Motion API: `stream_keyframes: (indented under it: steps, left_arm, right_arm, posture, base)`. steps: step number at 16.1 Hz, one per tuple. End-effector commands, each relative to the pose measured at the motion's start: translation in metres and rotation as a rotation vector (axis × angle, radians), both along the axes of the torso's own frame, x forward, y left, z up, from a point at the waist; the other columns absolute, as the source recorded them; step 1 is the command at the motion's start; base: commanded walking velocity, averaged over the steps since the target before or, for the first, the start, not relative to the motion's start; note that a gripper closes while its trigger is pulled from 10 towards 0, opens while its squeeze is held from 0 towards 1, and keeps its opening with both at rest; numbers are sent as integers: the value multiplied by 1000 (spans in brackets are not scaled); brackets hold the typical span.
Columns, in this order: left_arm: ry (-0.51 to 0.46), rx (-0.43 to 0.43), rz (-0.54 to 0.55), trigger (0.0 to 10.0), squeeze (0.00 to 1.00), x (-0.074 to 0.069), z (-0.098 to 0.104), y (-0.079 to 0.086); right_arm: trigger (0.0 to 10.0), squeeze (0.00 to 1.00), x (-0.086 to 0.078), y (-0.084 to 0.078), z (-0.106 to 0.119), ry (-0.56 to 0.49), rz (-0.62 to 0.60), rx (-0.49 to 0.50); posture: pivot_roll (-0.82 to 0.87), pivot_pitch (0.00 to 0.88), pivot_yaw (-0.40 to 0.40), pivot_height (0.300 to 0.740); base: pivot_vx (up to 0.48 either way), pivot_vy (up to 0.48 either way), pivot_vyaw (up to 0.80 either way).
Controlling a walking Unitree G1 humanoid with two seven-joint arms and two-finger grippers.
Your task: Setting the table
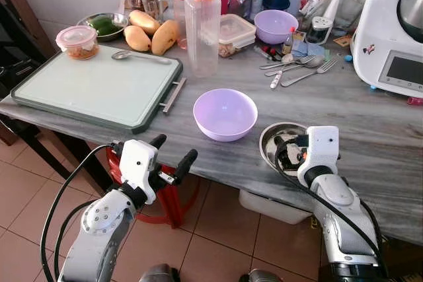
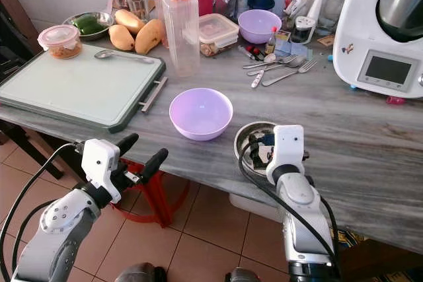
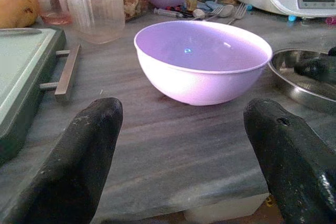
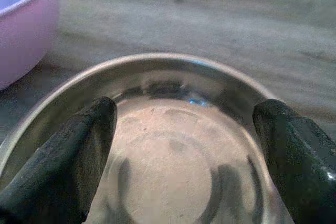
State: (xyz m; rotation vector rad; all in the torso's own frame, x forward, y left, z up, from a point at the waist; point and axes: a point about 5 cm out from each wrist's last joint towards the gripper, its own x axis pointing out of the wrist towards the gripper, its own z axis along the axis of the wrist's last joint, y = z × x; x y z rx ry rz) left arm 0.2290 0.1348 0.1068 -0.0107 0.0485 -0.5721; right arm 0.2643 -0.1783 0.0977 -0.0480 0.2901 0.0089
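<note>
**Robot's grippers hovered at bowl and steel dish on crowded counter**

The right gripper (image 4: 184, 145) hung over a steel dish (image 1: 269, 138) near the front edge of the grey marble counter (image 1: 370, 130), its two black fingers (image 4: 63, 161) spread wide apart w/ nothing between them but the dish's bare inside. The left gripper (image 3: 184, 150) sat just off the counter's front edge, jaws also well apart and empty, aimed at a purple bowl (image 1: 225, 113) that stood just beside the dish, on the robot's left of it, the two close but apart.

Behind the bowl stood a clear bottle w/ an orange lid (image 1: 201, 21), and beyond that a lidded plastic box (image 1: 236, 33) and a second purple bowl (image 1: 275, 26). Forks and spoons (image 1: 301, 67) lay loose on the counter between that bowl and a white kitchen machine (image 1: 396, 24) on the far right. To the left lay a pale cutting board in a dark tray w/ a metal handle (image 1: 99, 87); a spoon (image 1: 135, 55) and a small round tub w/ a pink lid (image 1: 78, 41) rested on its far side. Mangoes (image 1: 152, 31) and a steel bowl of green veg (image 1: 104, 26) sat behind it. A red stool (image 1: 168, 199) stood on the tiled floor under the counter edge.
</note>
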Motion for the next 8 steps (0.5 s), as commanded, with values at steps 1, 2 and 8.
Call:
stream_keyframes:
  steps: [1,2,8]
  left_arm:
    - [2,6,-20,10000,0,-1,1,-1]
    - [2,6,-20,10000,0,-2,1,-1]
    - [8,9,-20,10000,0,-3,1,-2]
  right_arm:
    - [10000,1000,1,3,-2,24,17,13]
    - [10000,1000,1,3,-2,27,17,15]
    - [10000,1000,0,15,-8,106,70,112]
  posture:
    - [21,14,10,740]
    - [21,14,10,740]
    - [25,17,7,740]
  base:
    - [0,0,0]
    - [0,0,0]
    - [0,0,0]
